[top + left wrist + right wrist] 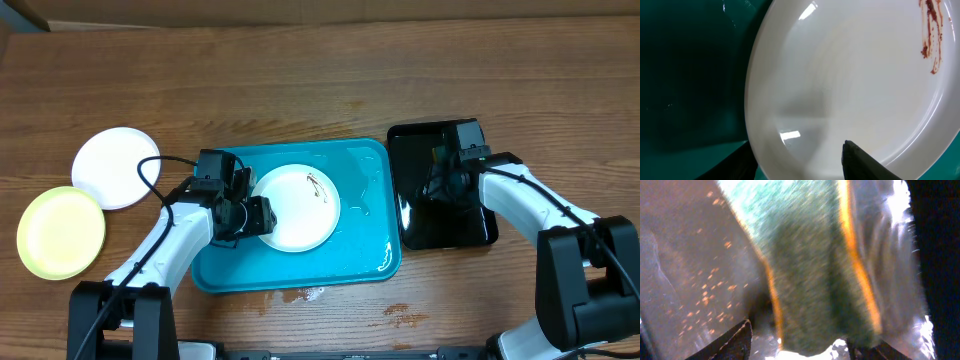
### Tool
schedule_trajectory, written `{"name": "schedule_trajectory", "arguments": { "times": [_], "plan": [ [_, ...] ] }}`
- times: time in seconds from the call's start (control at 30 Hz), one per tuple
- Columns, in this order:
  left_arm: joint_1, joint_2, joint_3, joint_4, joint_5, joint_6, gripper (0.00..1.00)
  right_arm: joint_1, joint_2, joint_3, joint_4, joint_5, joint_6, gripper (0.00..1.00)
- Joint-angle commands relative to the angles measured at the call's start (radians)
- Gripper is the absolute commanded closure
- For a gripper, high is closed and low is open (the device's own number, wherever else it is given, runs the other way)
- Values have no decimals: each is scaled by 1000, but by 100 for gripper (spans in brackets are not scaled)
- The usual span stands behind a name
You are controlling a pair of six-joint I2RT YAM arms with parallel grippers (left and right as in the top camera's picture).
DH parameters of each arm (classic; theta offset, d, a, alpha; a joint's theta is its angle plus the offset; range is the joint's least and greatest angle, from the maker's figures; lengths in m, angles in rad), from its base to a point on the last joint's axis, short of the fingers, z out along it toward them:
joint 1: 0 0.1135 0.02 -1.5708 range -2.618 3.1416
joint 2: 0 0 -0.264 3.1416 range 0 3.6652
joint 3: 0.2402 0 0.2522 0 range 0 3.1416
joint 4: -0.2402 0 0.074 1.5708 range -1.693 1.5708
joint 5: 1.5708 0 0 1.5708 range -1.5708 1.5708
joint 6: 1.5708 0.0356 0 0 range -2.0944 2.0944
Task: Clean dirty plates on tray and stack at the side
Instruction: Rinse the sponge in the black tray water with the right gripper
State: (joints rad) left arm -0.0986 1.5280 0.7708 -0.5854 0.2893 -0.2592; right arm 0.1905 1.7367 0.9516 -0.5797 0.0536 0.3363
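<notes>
Nearest: small brownish stains on the table, just in front of the tray.

Tray: turquoise, at the middle of the table. It holds one white plate, lying flat at the tray's centre, with a reddish-brown smear towards its far right rim.

Left gripper: at that plate's left rim. The jaws are about half apart and straddle the rim. Whether they press it cannot be told.

Yellow-green plate: on the table, well left of the tray.

Black tray: just beside the turquoise one, on its right.

Right gripper: over the black tray. The jaws are partly apart, either side of a green sponge with an orange edge. Blur hides whether they pinch it.

Farthest: second white plate, behind the yellow-green one, their rims meeting or nearly so.
</notes>
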Motion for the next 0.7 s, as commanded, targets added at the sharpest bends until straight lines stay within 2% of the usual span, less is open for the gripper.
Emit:
{"name": "schedule_trajectory", "arguments": {
  "times": [0.0,0.27,0.33,0.4,0.53,0.67],
  "plan": [
    [-3,2,-7,11,18,-10,45,-1,9,-3,3,-54,-4,42],
    [-3,2,-7,11,18,-10,45,-1,9,-3,32,95,-5,45],
    [-3,2,-7,11,18,-10,45,-1,9,-3,32,80,-5,57],
    [-3,2,-7,11,18,-10,45,-1,8,-1,32,53,-5,62],
    [-3,2,-7,13,18,-10,45,-1,8,18,16,48,-31,64],
    [-3,2,-7,11,18,-10,45,-1,8,40,-7,-32,-53,72]
  ]
}}
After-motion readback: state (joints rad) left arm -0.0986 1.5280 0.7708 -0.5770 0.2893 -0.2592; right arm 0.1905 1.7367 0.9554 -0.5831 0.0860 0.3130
